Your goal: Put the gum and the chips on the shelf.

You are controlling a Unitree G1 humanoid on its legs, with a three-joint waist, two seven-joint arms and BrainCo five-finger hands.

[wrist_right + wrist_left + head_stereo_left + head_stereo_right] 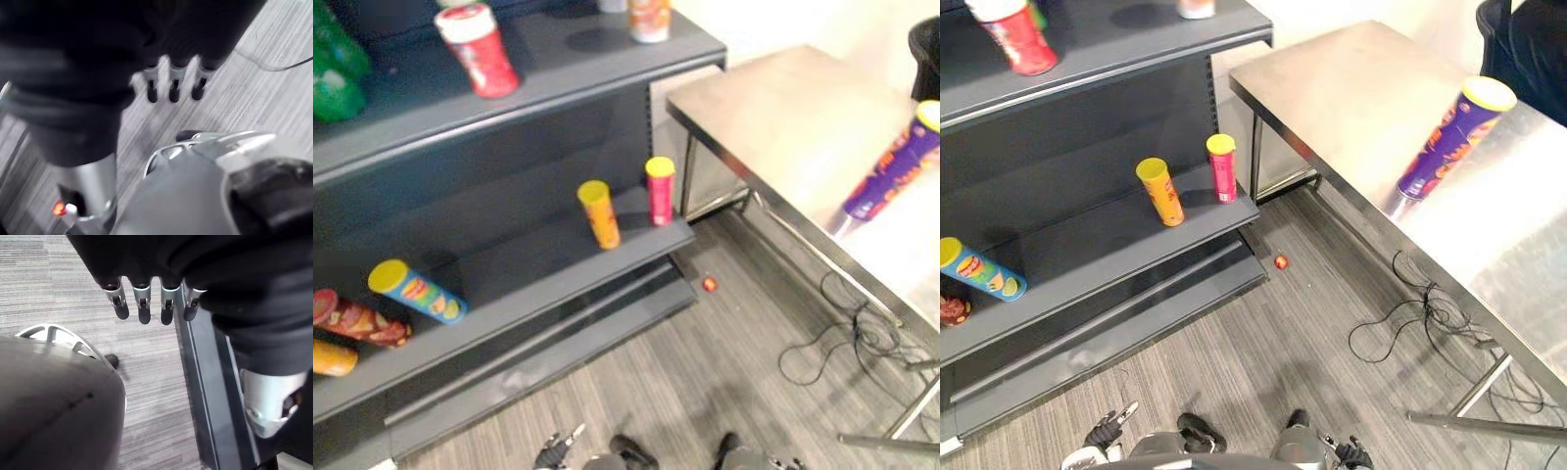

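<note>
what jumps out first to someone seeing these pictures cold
The tall purple chip can with a yellow lid on the shiny steel table at the right draws the eye first. Next, the yellow-lidded orange can and pink can upright on the dark grey shelf, and a small red object on the floor.

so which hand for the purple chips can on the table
Right hand: the purple chips can is on the table to the robot's right, while the left hand hangs on the shelf side.

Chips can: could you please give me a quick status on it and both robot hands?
Left robot hand and right robot hand open, empty. Purple chips can on steel table. Small red item on floor by shelf.
</note>
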